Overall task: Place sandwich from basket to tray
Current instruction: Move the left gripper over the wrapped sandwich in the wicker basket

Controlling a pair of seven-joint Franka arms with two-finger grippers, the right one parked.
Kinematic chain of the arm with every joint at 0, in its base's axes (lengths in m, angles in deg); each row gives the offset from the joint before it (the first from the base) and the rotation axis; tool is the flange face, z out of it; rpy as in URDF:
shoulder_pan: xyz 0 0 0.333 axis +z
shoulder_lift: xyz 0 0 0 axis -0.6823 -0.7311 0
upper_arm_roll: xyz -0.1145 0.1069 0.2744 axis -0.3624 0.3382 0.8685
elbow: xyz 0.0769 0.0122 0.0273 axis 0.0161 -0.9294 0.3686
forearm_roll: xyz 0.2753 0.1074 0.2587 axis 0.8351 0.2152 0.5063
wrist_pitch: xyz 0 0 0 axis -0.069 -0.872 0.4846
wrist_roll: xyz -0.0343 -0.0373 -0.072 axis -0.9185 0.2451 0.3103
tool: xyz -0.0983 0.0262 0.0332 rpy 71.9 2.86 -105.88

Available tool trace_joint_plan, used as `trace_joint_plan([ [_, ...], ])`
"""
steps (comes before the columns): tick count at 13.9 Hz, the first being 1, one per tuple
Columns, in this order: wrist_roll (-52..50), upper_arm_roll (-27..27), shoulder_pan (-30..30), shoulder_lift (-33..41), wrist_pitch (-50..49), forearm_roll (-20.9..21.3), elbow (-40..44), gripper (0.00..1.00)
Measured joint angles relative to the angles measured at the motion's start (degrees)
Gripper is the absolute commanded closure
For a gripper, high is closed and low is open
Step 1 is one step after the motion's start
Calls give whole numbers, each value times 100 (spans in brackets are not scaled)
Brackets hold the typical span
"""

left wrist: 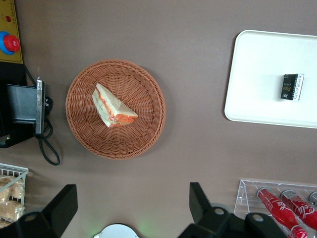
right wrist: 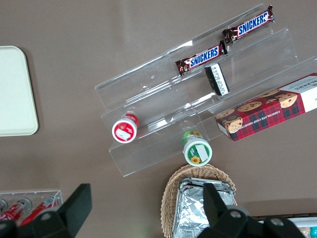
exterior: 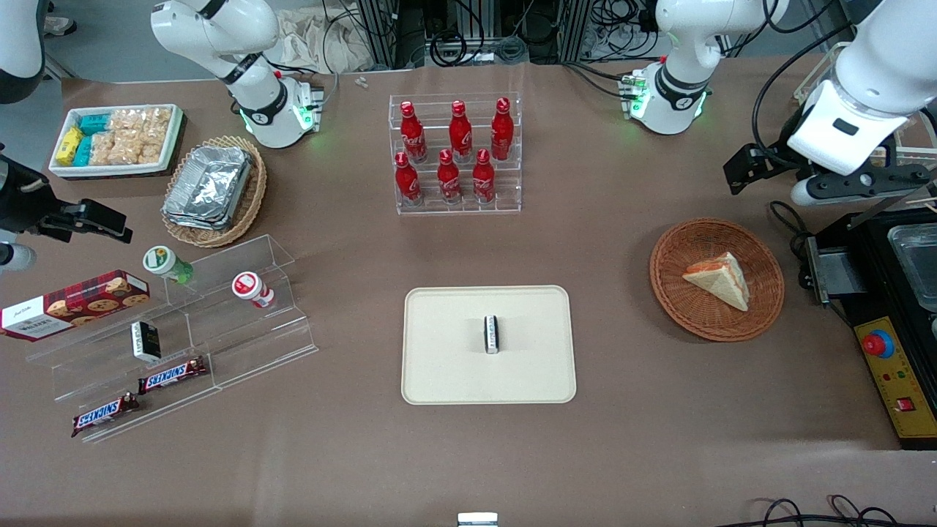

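Note:
The sandwich [exterior: 719, 279] [left wrist: 113, 106], a pale bread wedge with orange and green filling at its edge, lies in the round reddish-brown basket [exterior: 681, 307] [left wrist: 143, 134]. The cream tray [exterior: 454, 366] [left wrist: 257, 79] sits mid-table, nearer the parked arm's end than the basket. A small black-and-white packet [exterior: 492, 334] [left wrist: 292, 87] stands on it. My gripper [exterior: 750, 170] [left wrist: 131, 203] hangs high above the table, farther from the front camera than the basket. It is open wide with nothing between its fingers.
A clear rack of red bottles [exterior: 457, 154] stands farther back than the tray. A black machine with a red button [exterior: 893, 322] sits beside the basket at the working arm's end. A clear stepped shelf with snacks [exterior: 219, 322] and a foil-container basket [exterior: 212, 190] lie toward the parked arm's end.

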Motion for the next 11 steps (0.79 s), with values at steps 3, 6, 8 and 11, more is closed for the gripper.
trace_joint_plan([
  [3,-6,0,31,-7,-93,-16,5,0],
  [6,-24,0,31,-7,-106,-17,7,0],
  [8,-111,0,33,-16,-132,-8,6,0],
  [11,-1256,6,42,-45,-227,-3,-82,0],
])
